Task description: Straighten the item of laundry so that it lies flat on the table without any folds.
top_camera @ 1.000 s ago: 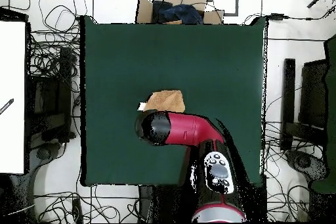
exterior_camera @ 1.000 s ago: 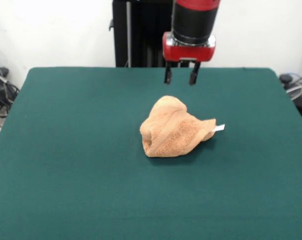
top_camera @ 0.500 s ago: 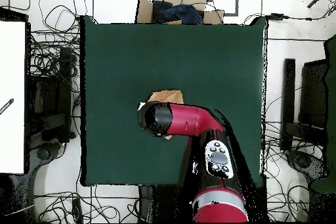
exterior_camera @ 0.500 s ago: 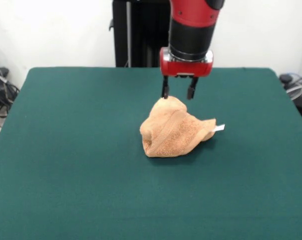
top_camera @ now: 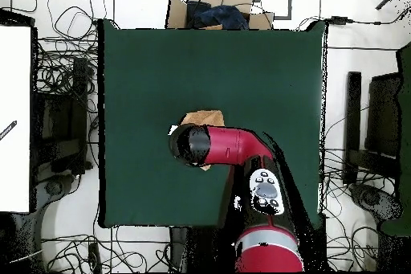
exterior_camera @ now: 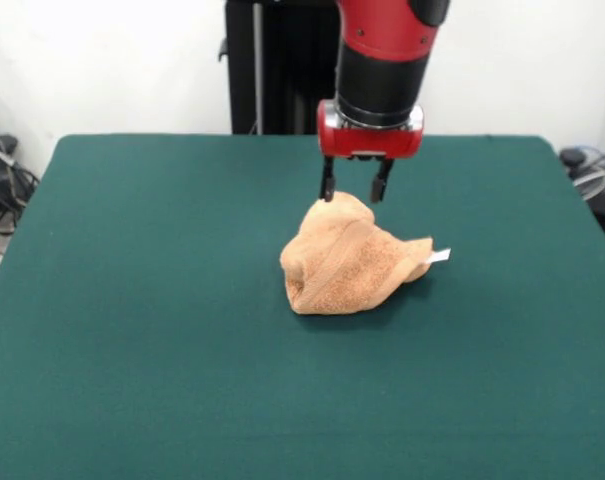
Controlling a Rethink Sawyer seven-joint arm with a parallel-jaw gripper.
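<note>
Towel [exterior_camera: 350, 260] bunched on table [exterior_camera: 132, 300], peak just beneath spread claw [exterior_camera: 353, 189]

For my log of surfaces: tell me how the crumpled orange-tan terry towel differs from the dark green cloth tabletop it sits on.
The orange-tan terry towel is bunched into a raised heap with folds; the dark green cloth tabletop lies flat and smooth. The towel is small, while the tabletop is far larger, with green around the towel on all sides. The towel carries a small white tag; the tabletop is plain. The open gripper stands at the towel's top, not at the tabletop. Both are fabric.
</note>
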